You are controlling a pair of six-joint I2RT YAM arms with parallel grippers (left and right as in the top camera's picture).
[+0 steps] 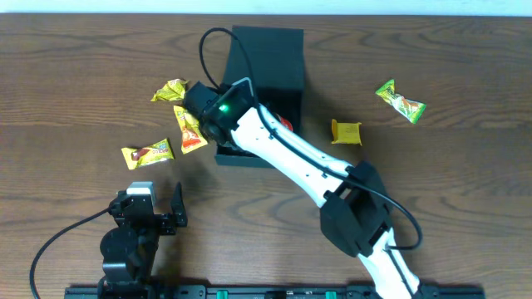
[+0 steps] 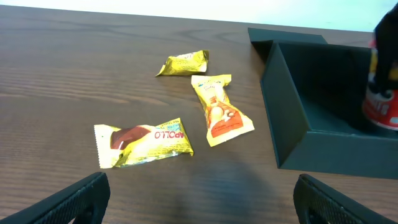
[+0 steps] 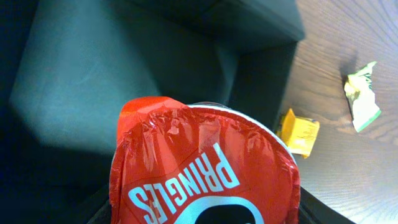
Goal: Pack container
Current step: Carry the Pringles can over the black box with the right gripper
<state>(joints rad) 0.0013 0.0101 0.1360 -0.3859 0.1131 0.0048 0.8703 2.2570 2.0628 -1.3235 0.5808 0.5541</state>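
- The container (image 1: 281, 93) sits on the desk (image 1: 66, 100) near the middle of the far edge. It is open, and its flap lid (image 1: 266, 46) lies back toward that edge.
- The right arm reaches from the near right corner of the desk diagonally across to the container, with its wrist over the box's near left part.
- The right claw (image 3: 205, 208) is pinching a red Pringles can (image 3: 199, 162), with a dark finger showing on either side of it at the bottom of the right wrist view. The can is inside the container's walls, but whether it touches the floor cannot be told.
- The left claw (image 2: 202, 183) is near the near left corner of the desk. Its fingers are spread wide with nothing between them, and it points toward the packets.
- Three packets lie on the desk just left of the container:
  - a crumpled yellow packet (image 1: 170, 90) farthest back;
  - an orange-and-yellow packet (image 1: 189, 129) closest to the box wall;
  - a packet marked APOLLO (image 2: 143, 144) nearest the left claw.
- To the right of the container lies a small yellow packet (image 1: 347, 131).
- A green packet (image 1: 400, 100) lies further toward the right edge, well apart from the box.
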